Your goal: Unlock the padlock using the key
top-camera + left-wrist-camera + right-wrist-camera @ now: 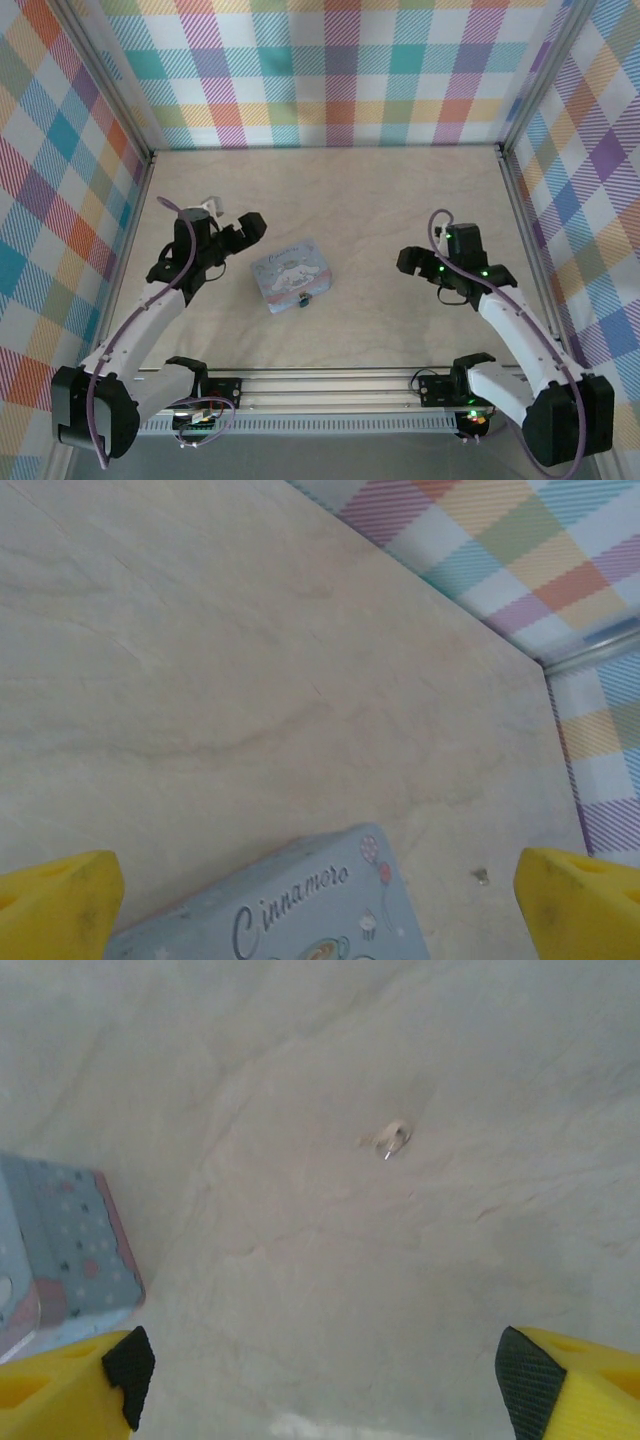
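1. Lying flat on the tabletop (380,200) with its lid side up, a pale blue tin (290,275) bearing a white cartoon animal is seen between the two arms, nearer the left one. Its inside is hidden, so nothing can be said of any contents.
2. The padlock (307,299) is seen as a tiny blue-and-dark thing at the tin's near edge. Whether it touches the tin or lies just beside it cannot be told, and its shackle is too small to be made out.
3. The left tool (246,231) is held just beyond the tin's far left corner. In the left wrist view its yellow fingertips (60,905) are set wide apart, with nothing gripped. The tin's lettered lid is seen low between them, cut off by the bottom edge.
4. The right tool (412,262) is held well apart from the tin, to its right. Its yellow fingertips (575,1385), faced with black pads, are spread wide over bare tabletop, and nothing is held.
5. A small pale speck (393,1138) with a metallic glint is seen on the bare tabletop, apart from the tin. A similar speck is seen in the left wrist view, right of the tin. What it is cannot be told.
6. In the right wrist view the tin is cut off by the left edge, and a pale pinkish patch there is too blurred to be identified.
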